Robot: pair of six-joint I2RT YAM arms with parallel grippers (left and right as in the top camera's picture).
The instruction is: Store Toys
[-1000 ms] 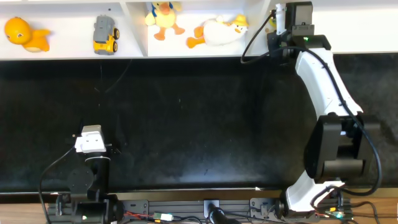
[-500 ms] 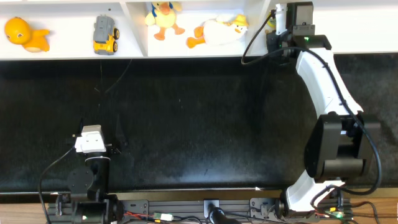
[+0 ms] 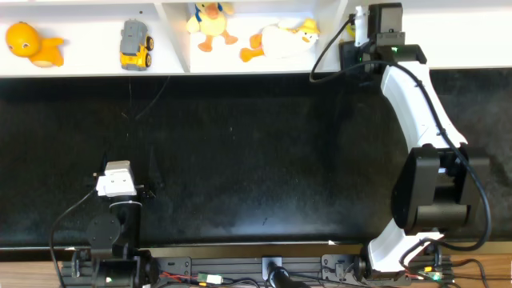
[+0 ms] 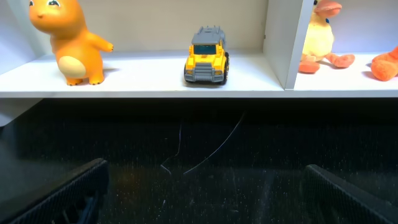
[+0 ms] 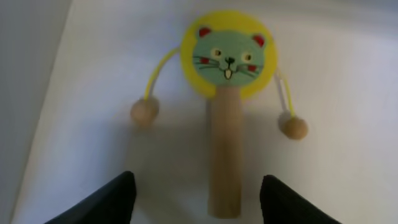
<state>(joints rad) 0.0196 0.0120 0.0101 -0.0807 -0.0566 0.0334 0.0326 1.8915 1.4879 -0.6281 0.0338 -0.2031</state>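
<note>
Along the top of the frame, the shelf (image 3: pixel 88 66) holds a goose (image 3: pixel 280 40), orange toy (image 3: pixel 32 42), duck (image 3: pixel 210 22) and truck (image 3: pixel 136 44). At upper right, the right gripper (image 5: pixel 198 193) gapes wide, holding nothing. It hangs over the rattle (image 5: pixel 225 112), which lies flat on the shelf, stick toward the gripper, cat face away. At lower left, the left gripper (image 4: pixel 202 186) is wide apart too, with nothing in it. Storing looks almost done.

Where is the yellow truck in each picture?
Top view: yellow truck on the white shelf, left compartment.
Left wrist view: truck mid-picture, on the shelf.
Right wrist view: a cat rattle lies there instead.
Shared landmark: the orange toy beside the truck.
</note>
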